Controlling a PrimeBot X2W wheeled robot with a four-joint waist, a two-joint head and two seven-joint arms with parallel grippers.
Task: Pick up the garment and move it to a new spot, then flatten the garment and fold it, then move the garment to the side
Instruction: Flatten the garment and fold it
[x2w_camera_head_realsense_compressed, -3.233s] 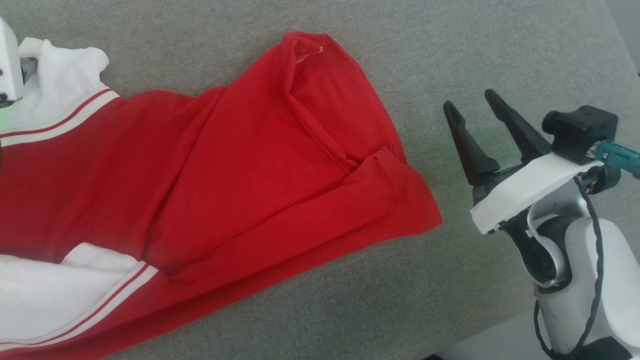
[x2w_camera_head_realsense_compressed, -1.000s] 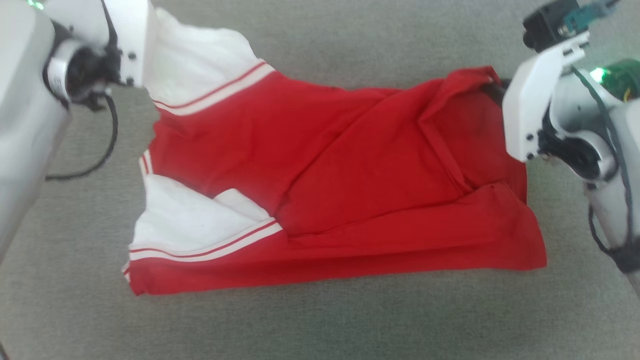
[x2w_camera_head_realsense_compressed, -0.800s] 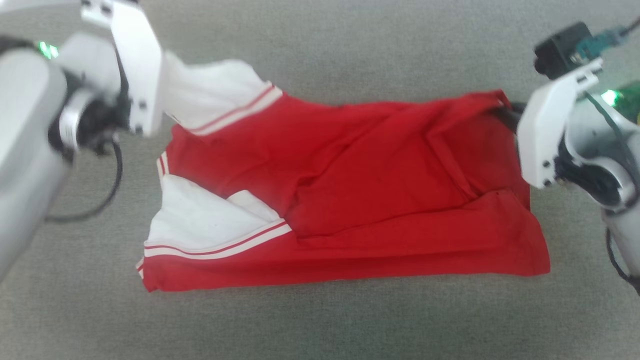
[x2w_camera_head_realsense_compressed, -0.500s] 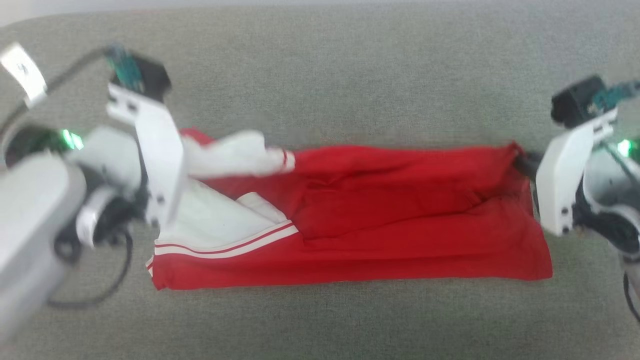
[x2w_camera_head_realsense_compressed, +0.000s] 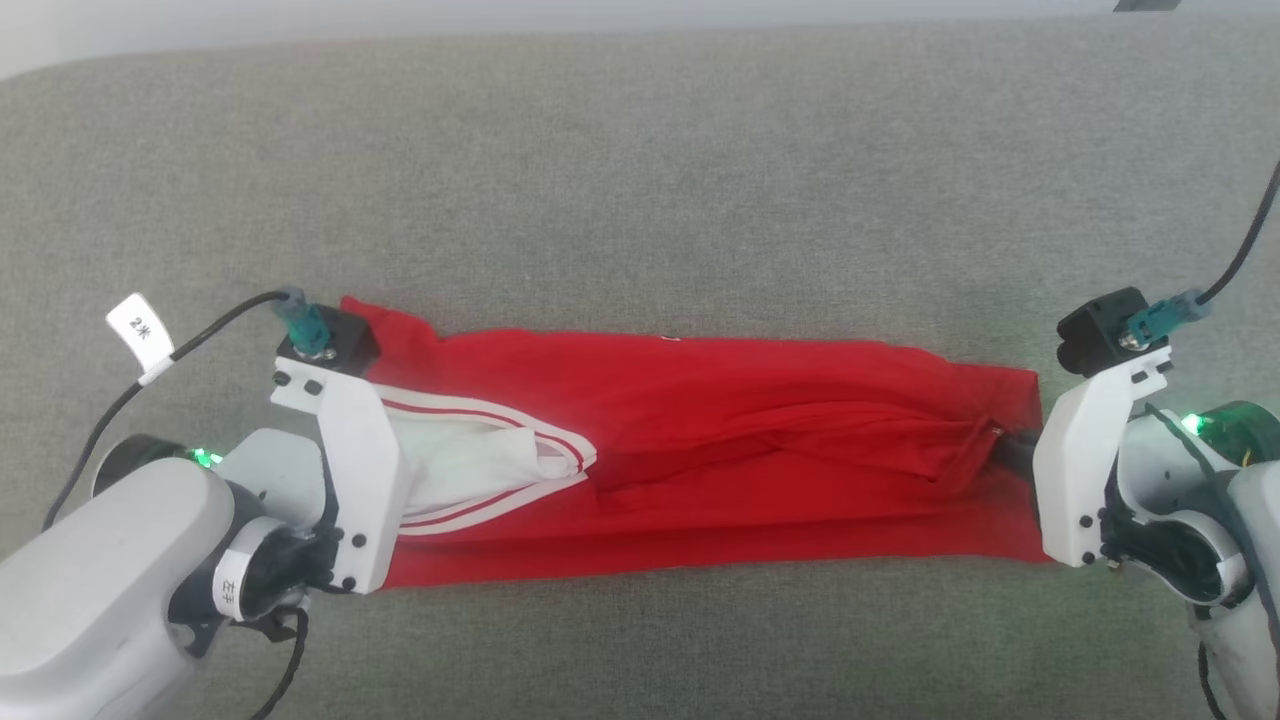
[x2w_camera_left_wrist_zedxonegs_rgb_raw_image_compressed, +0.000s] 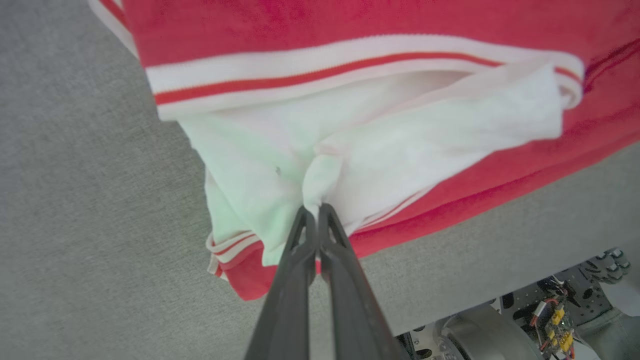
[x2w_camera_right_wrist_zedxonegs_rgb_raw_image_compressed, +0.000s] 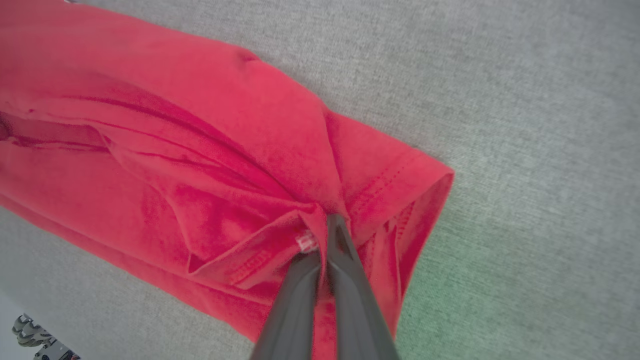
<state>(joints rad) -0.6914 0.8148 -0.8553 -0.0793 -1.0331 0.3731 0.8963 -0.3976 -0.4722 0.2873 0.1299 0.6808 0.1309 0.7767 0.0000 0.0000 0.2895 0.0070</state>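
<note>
The garment (x2w_camera_head_realsense_compressed: 720, 450) is a red jersey with a white, red-striped side panel, lying as a long narrow folded band across the grey surface. My left gripper (x2w_camera_left_wrist_zedxonegs_rgb_raw_image_compressed: 312, 212) is shut on the white panel (x2w_camera_left_wrist_zedxonegs_rgb_raw_image_compressed: 360, 155) at the band's left end. My right gripper (x2w_camera_right_wrist_zedxonegs_rgb_raw_image_compressed: 327, 227) is shut on the red hem (x2w_camera_right_wrist_zedxonegs_rgb_raw_image_compressed: 300, 210) at the band's right end. In the head view the left wrist mount (x2w_camera_head_realsense_compressed: 350, 470) (x2w_camera_head_realsense_compressed: 1085, 470) hides its own fingertips. The lettering and number are hidden.
The grey fabric surface (x2w_camera_head_realsense_compressed: 640, 170) stretches wide beyond the garment and in front of it. Its far edge runs along the top of the head view. Below the near edge, part of my base (x2w_camera_left_wrist_zedxonegs_rgb_raw_image_compressed: 525, 325) shows in the left wrist view.
Both grippers have carried the far edge of the garment toward me and laid it over the near part, turning a broad spread into a narrow band. The head camera has also shifted.
</note>
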